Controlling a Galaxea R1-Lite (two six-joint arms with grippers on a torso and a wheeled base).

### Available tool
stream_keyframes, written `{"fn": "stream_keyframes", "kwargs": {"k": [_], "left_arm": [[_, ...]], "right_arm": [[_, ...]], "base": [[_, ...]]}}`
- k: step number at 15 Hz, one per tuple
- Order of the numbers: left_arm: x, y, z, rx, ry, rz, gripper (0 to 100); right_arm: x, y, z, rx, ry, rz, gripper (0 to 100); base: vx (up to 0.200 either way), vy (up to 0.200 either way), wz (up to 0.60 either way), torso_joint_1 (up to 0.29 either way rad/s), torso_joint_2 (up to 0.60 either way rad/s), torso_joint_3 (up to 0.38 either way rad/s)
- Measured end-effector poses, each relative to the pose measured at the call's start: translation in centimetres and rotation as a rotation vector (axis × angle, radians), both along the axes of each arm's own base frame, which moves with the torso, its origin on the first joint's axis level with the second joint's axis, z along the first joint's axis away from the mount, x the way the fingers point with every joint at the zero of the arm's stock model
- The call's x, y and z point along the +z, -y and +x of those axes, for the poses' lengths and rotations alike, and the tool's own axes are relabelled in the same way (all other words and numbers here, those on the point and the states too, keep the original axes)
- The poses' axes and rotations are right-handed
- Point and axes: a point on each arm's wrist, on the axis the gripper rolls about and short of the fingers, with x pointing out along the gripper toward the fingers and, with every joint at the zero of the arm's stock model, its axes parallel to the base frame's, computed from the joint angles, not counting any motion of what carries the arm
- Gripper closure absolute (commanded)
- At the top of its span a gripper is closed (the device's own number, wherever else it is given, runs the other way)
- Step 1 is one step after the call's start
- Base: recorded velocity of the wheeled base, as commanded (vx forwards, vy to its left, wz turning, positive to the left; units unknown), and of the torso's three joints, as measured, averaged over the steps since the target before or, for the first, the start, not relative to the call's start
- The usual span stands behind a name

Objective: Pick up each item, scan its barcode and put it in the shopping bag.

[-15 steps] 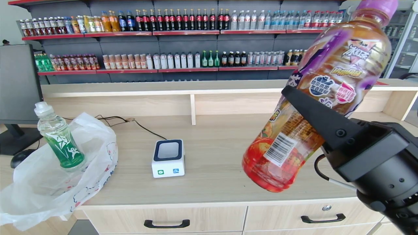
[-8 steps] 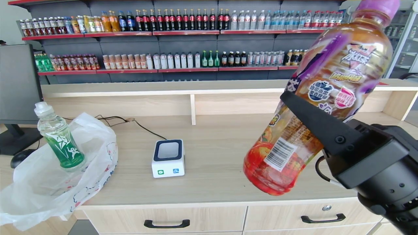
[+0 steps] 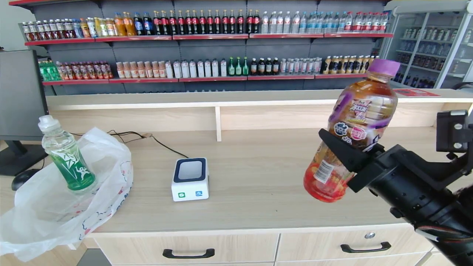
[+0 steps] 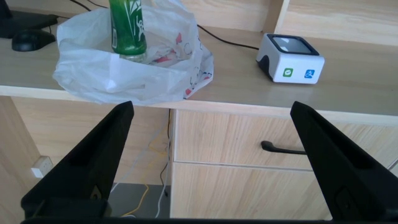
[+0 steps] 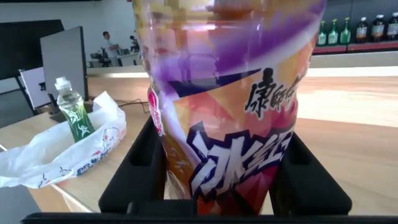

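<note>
This was a shop, seen from its checkout. Well beyond the right gripper, red-edged shelves packed with rows of bottled drinks ran along the back wall, and glass-door coolers stood behind it to its right. Below the gripper lay a pale wooden checkout counter, with a small white barcode scanner to its left and a plastic shopping bag farther left; the drink bottle clamped in it bore a barcode label.

tea bottle: large white characters on purple; barcode patch low on side
scanner front: 2 square icons, green and blue
</note>
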Motion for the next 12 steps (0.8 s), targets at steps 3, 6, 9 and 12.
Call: {"fn": "stream_keyframes", "kwargs": {"k": [3,6,9,12], "left_arm": [[0.0,0.0,0.0,0.001,0.000,0.000,0],[0.0,0.0,0.0,0.001,0.000,0.000,0],[0.0,0.0,0.0,0.001,0.000,0.000,0],[0.0,0.0,0.0,0.000,0.000,0.000,0]], "right_arm": [[-1.2,1.2,1.3,-0.091,-0.025,-0.066,100],[-2.1,3.0,2.8,-0.222,-0.017,-0.170,100],[-2.9,3.9,3.6,-0.279,-0.045,-0.205,100],[-3.5,4.5,4.2,-0.309,-0.070,-0.215,100]], "base": [[0.000,0.000,0.00,0.000,0.00,0.000],[0.000,0.000,0.00,0.000,0.00,0.000],[0.000,0.000,0.00,0.000,0.00,0.000],[0.000,0.000,0.00,0.000,0.00,0.000]]}}
